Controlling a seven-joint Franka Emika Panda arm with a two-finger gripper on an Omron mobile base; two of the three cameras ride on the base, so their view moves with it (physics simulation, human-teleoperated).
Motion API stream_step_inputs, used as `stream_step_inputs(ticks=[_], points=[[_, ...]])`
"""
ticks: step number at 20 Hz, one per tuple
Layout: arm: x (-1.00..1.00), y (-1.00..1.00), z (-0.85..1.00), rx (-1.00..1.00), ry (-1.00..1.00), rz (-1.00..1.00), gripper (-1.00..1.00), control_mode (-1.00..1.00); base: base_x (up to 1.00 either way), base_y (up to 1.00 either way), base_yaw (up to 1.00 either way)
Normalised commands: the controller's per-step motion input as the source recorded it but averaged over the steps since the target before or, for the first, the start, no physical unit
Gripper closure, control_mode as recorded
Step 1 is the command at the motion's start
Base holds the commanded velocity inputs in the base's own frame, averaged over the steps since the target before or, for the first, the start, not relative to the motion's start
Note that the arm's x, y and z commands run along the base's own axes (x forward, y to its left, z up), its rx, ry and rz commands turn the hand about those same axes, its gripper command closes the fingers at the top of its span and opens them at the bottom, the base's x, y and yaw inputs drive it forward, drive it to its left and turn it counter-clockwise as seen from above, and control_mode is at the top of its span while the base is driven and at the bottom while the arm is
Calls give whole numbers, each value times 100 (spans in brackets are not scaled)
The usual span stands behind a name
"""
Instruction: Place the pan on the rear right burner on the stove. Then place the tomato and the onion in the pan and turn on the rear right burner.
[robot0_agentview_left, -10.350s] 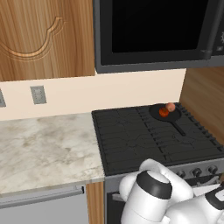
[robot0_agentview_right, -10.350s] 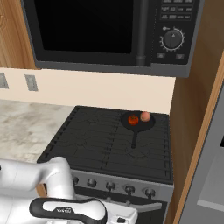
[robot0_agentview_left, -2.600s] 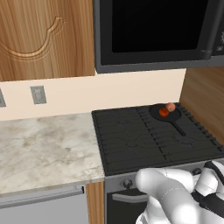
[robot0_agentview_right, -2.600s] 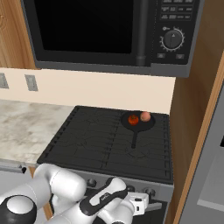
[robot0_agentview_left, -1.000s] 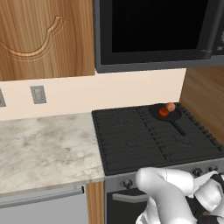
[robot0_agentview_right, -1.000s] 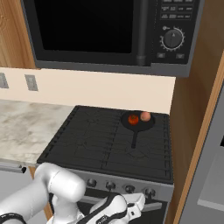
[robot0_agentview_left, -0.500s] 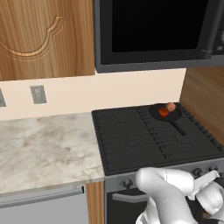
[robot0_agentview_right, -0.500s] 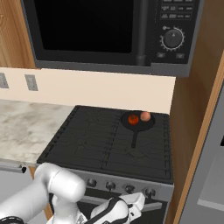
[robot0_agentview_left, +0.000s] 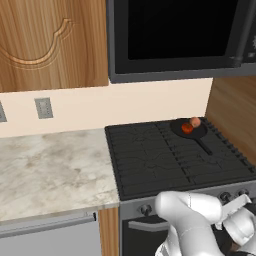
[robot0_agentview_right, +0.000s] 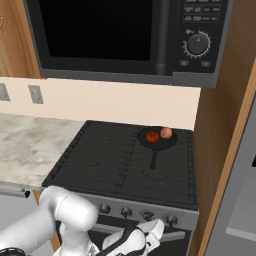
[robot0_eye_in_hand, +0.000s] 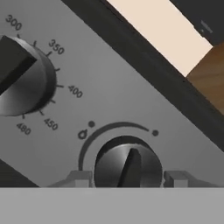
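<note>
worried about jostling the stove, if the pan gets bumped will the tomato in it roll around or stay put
The tomato looks like a smooth glossy ball, so it would probably roll easily if nudged. It sits inside the pan close beside the onion, so the pan's rim and that neighbour would likely stop it soon. Both being round, a bump may well shift both.

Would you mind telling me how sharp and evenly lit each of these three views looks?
Left base view: flat, even rendered light, no hard shadows; the tomato and onion in the pan read as small soft blobs. Right base view: equally even, with faint sheen on the microwave door. Hand view: very close, the knob soft-edged yet its dial numbers legible.
</note>
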Motion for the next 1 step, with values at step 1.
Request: stream_step_inputs(ticks=[1], points=[[-19, -19, 0, -15, 0, -10, 100, -100, 0, 0, 0]])
